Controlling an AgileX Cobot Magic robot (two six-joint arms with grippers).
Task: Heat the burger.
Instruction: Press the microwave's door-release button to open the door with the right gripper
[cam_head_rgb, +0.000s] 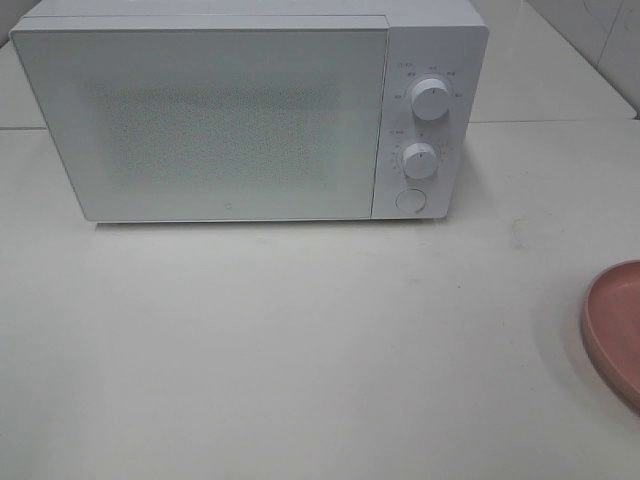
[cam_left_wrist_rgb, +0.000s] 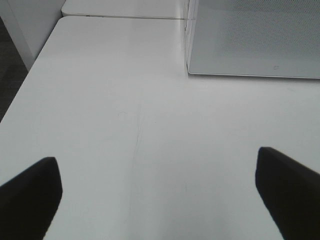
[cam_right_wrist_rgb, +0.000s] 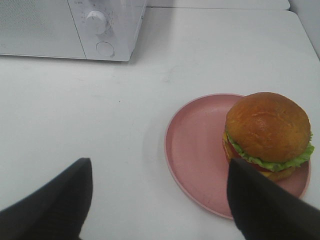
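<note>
Both hands hang released, the right hand (cam_right_wrist_rgb: 159, 167) and the left hand (cam_left_wrist_rgb: 156, 160), over the table (cam_head_rgb: 300, 350). Microwave (cam_head_rgb: 200, 120) at its back edge, door shut. Pink plate (cam_right_wrist_rgb: 195, 145) toward the right edge bears the burger (cam_right_wrist_rgb: 267, 132) — probably soft, light, layered; grasp the bun's sides gently.

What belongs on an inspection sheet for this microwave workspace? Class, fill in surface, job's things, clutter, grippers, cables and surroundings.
Surface: white table, with a faint scratch under the left arm.
Job's things: burger sits on the pink plate, to the right of the microwave, whose door is shut.
Clutter: nothing seen.
Grippers: left gripper open over the table; right gripper open, empty, near the plate.
Cables: nothing seen.
Surroundings: second tabletop behind; dark floor beside the table.
</note>
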